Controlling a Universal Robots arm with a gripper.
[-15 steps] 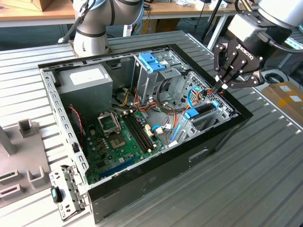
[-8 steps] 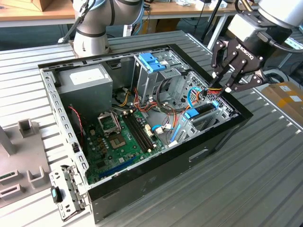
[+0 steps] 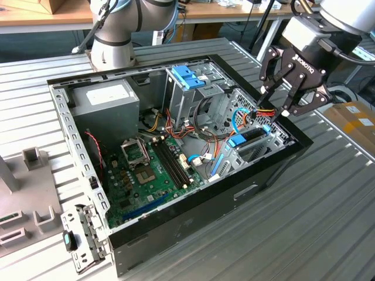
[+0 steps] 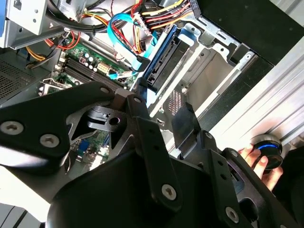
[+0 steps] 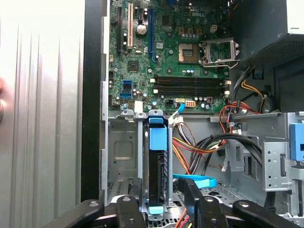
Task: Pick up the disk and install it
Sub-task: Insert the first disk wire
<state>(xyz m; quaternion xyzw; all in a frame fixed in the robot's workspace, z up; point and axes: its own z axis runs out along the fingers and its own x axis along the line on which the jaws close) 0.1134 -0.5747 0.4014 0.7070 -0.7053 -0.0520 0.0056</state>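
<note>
1. The black robot gripper [image 3: 280, 93] hangs just above the open black metal computer case [image 3: 176, 234], with its fingers apart and holding nothing.
2. The flat dark grey disk with the bright blue rail [image 5: 157, 175] stands on edge in the silver bay inside that case.
3. My guess: the install step is done; the fingers have let go of the disk.

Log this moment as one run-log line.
gripper: open, empty, above disk | disk: upright in its bay in the case | hand: outside case

Bright, even light; glare whitens the ribbed table [image 5: 42, 95].
</note>
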